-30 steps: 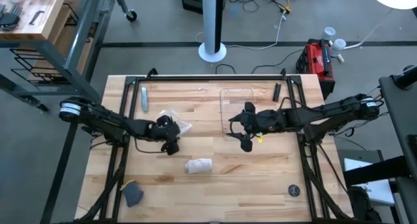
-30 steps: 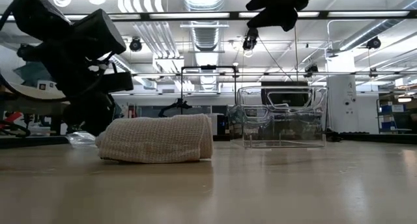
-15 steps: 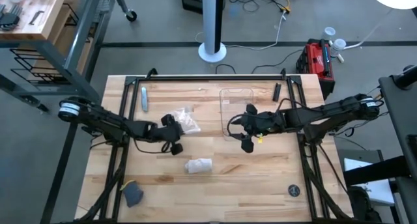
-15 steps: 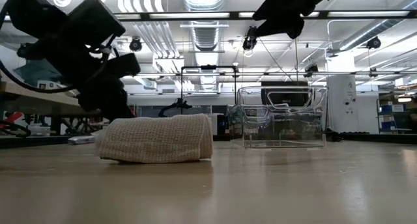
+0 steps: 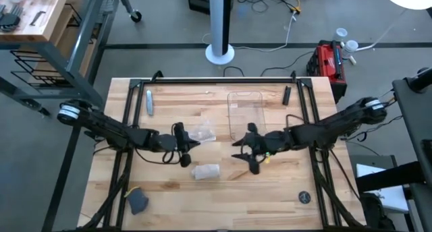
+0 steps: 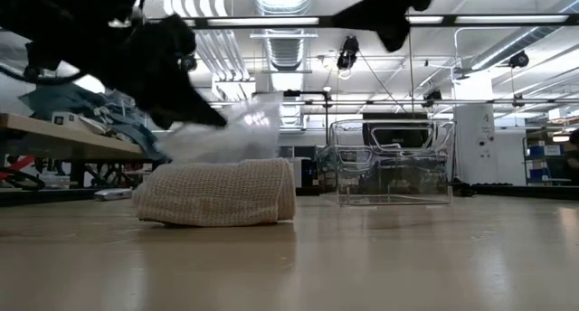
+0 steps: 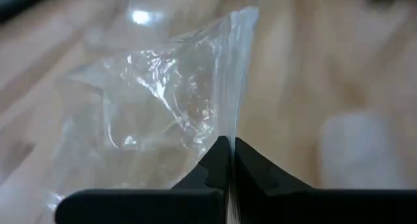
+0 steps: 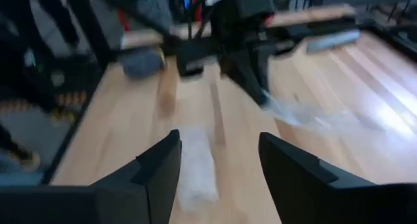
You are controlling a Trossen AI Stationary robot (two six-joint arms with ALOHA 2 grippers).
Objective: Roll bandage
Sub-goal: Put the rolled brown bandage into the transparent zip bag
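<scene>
Gauze takes centre stage: the small whitish cylinder of rolled bandage (image 5: 206,170) lies on its side on the pale wooden table (image 5: 270,188), near the front middle, touched by neither arm. Just behind it the left gripper (image 7: 228,160) hangs above the boards, its dark fingers pressed together on the edge of a crinkled clear plastic wrapper (image 5: 201,133), which dangles free of the wood. The right gripper (image 8: 219,160) hovers close on the bandage's other side, jaws spread wide and empty, the roll lying ahead of it between its fingers in its wrist view. A clear rectangular plastic tray (image 5: 244,108) stands farther back, apart from the action. With the roll apparently formed, the wrapper looks to be next in line; judged from here, the open gripper should go first to the wrapper at the left gripper and leave the roll lying on the table, so the soft layers neither unwind nor flatten.
</scene>
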